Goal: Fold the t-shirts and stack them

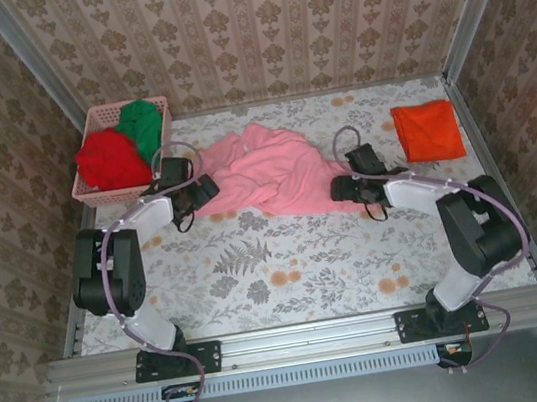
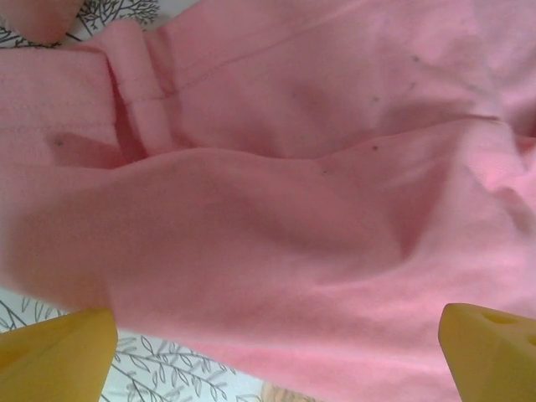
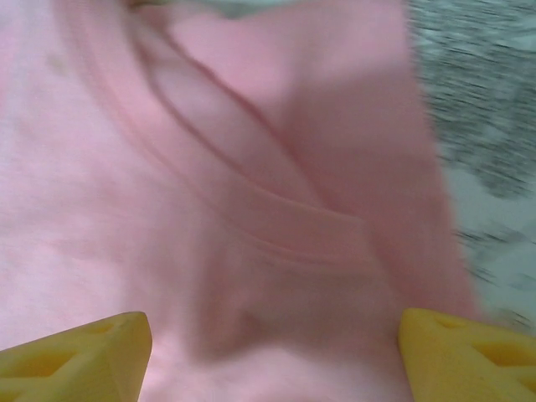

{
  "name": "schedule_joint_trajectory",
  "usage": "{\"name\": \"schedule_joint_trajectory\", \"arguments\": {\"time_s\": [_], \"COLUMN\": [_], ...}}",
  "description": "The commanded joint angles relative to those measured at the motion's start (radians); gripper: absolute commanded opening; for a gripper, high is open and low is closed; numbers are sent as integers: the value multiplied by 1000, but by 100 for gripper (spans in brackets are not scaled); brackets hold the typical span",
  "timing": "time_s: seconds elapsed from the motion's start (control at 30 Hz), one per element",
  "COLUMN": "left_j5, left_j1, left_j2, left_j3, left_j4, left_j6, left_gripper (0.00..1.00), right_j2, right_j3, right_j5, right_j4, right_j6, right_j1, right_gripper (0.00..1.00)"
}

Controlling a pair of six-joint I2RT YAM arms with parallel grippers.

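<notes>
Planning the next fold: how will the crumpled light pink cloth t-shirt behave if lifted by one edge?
Probably floppy: the light pink cloth t-shirt lies in soft folds, so it should drape and sag. Pushed, it would likely bunch up on the floral-patterned table rather than slide whole.

We list as free room the near half of the table [image 1: 290, 279], bare from one arm base to the other, and a bare patch at the far side between the pink shirt [image 1: 270, 175] and the folded orange shirt [image 1: 428, 131]. We list as obstacles the pink shirt, crumpled across the middle from the left gripper [image 1: 209, 192] to the right gripper [image 1: 338, 189]; the basket [image 1: 123, 105] in the far left corner, heaped with a red shirt [image 1: 109, 159] and a green shirt [image 1: 143, 124]; and the walls [image 1: 253, 31] closing three sides.
</notes>
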State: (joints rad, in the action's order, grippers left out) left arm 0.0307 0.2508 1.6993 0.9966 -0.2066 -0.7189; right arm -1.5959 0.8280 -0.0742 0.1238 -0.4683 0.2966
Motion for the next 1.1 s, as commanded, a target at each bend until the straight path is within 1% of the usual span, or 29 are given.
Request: {"name": "schedule_joint_trajectory", "arguments": {"time_s": [0.0, 0.07, 0.1, 0.17, 0.2, 0.27, 0.33, 0.37, 0.4, 0.43, 0.5, 0.63, 0.73, 0.83, 0.93, 1.07], "left_j5": [17, 6, 1, -12, -23, -26, -28, -29, -31, -30, -19, 24, 13, 14, 23, 67], "left_j1": [-16, -19, -19, -22, -22, -22, -21, -22, -22, -21, -18, 0, 18, 58, 96, 141], "left_j2": [40, 75, 90, 114, 121, 126, 120, 117, 111, 100, 67, -30, -90, -136, -197, -290], "left_j3": [15, 27, 34, 40, 37, 28, 19, 19, 19, 20, 20, 28, 1, -50, -109, -153], "left_j4": [39, 50, 56, 68, 76, 90, 102, 103, 102, 102, 96, 35, 0, -32, -61, -135], "left_j6": [-4, -12, -16, -33, -42, -57, -63, -63, -62, -63, -58, -29, -28, -48, -80, -88], "left_gripper": [96, 89, 86, 76, 66, 48, 26, 17, 6, 0, 0, 0, 0, 0, 0, 0], "right_j2": [39, 20, 9, -16, -27, -38, -27, -15, 5, 31, 93, 265, 356, 431, 529, 625], "right_j3": [-49, -44, -39, -19, -7, 7, 16, 20, 23, 25, 23, -34, -99, -169, -233, -266], "right_j5": [0, 31, 46, 73, 79, 69, 60, 55, 50, 44, 30, -82, -137, -193, -215, -220], "right_j4": [3, -11, -22, -34, -34, -29, -27, -23, -20, -20, -18, -6, 52, 100, 114, 126], "right_j6": [-8, 0, 1, -3, -2, -3, 6, 11, 18, 26, 43, 45, 21, -24, -55, -26], "right_j1": [-23, -30, -30, -31, -30, -30, -33, -35, -37, -38, -42, -48, -68, -94, -121, -133], "right_gripper": [76, 73, 70, 61, 56, 38, 19, 13, 4, 0, 0, 0, 0, 0, 0, 0]}}
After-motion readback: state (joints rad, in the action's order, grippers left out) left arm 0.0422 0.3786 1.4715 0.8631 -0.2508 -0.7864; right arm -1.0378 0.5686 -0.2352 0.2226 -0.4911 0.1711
